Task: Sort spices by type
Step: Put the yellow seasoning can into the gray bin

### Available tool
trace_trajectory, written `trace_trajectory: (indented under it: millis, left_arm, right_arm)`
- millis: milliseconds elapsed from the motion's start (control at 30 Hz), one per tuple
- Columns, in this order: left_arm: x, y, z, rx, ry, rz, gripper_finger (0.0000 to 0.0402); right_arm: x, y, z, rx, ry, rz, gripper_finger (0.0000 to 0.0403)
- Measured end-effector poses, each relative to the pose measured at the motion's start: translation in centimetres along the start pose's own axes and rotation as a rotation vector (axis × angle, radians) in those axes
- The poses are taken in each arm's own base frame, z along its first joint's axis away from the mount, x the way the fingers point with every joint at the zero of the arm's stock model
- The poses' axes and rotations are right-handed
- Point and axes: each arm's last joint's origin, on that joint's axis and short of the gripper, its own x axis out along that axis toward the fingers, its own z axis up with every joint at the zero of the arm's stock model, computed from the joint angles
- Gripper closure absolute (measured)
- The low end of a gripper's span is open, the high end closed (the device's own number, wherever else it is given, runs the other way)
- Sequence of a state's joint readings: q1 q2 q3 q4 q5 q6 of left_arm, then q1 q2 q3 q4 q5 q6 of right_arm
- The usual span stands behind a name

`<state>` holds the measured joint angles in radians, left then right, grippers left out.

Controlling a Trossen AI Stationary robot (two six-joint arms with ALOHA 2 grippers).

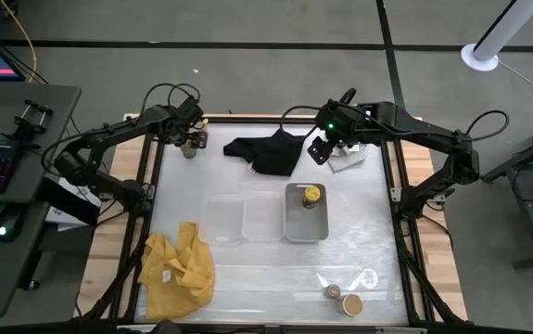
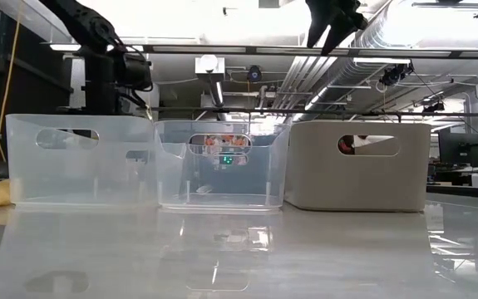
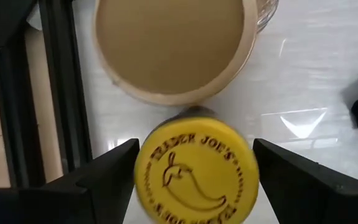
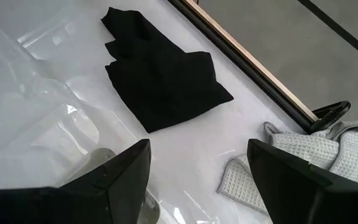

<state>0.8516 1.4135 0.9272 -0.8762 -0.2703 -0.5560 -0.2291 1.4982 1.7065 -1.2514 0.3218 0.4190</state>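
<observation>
My left gripper [image 3: 194, 186] is open at the table's far left corner [image 1: 189, 141]. Its fingers stand on either side of a yellow-topped jar [image 3: 195, 171], which stands upright on the table. A tan-topped jar [image 3: 172, 46] stands just beyond it. A second yellow-topped jar [image 1: 312, 195] stands in the grey tray [image 1: 293, 227]. Another tan-topped jar [image 1: 350, 303] and a tiny brownish jar [image 1: 333, 291] stand near the table's near right edge. My right gripper [image 4: 197, 180] hangs open and empty over the far middle [image 1: 320, 148], between the black and grey cloths. My left gripper comes at the yellow-topped jar from above, pointing down, one finger [image 3: 113, 177] on each side of its lid [image 3: 166, 149]. The finger edges line up with the lid's rim; I cannot tell whether they touch the jar.
Two clear trays [image 1: 229, 221] [image 1: 261, 215] sit side by side left of the grey tray. A black cloth [image 1: 266, 151] and a grey cloth [image 1: 351, 158] lie at the far edge. A yellow cloth [image 1: 178, 269] lies near left. The table frame [image 3: 60, 93] runs close beside the jars.
</observation>
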Motion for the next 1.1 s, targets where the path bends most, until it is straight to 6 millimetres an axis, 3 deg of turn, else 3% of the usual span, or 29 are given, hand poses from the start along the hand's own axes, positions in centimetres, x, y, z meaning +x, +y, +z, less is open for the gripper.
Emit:
trace_trajectory:
  millis: [367,700,833,967,1100]
  left_arm:
    - [0.1,0.0,-0.1,-0.017,0.011,0.018,0.0110]
    - [0.1,0.2,-0.1,-0.014,0.000,0.050,0.0203]
    - [0.0,0.0,-0.3,0.003,0.007,0.040,0.0205]
    - [-1.1,-0.2,-1.4,0.050,0.046,0.002,0.0205]
    - [-3.5,-0.4,-2.8,0.093,0.038,-0.116,0.0206]
  right_arm:
    - [0.0,0.0,0.0,0.001,0.000,0.000,0.0139]
    - [0.0,0.0,0.0,-0.019,0.000,0.000,0.0139]
    - [0.0,0.0,0.0,-0.021,0.005,0.009,0.0139]
    - [0.0,0.2,-0.1,-0.055,0.024,0.057,0.0139]
    - [0.0,0.4,-0.2,-0.099,0.053,0.135,0.0139]
